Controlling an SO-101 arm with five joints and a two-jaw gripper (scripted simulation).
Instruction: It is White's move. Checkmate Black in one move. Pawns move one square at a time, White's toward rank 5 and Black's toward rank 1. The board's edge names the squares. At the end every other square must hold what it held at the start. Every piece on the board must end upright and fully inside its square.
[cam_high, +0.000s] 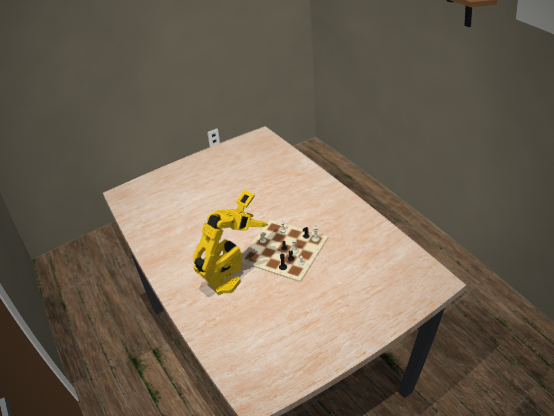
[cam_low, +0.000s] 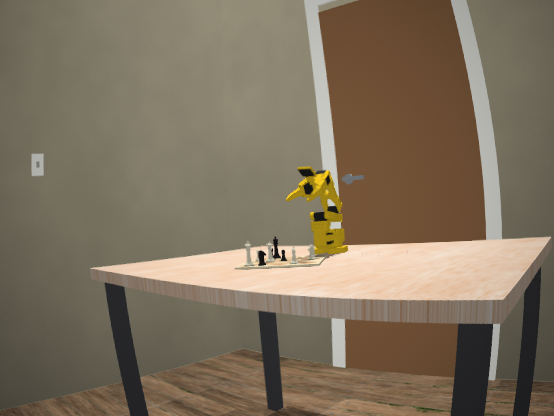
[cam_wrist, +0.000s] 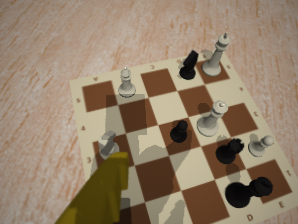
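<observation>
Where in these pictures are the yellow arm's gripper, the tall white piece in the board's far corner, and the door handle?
gripper (cam_high: 261, 223): top view, on its pointed yellow tip over the board's edge.
tall white piece (cam_wrist: 216, 54): wrist view, on its slim body.
door handle (cam_low: 353, 178): exterior view, on the grey lever.

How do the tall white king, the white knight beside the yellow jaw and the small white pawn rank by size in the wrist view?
1. Tall white king, largest.
2. White knight.
3. Small white pawn.
The knight and pawn look close, and camera nearness varies, so their order is unsure.
</observation>
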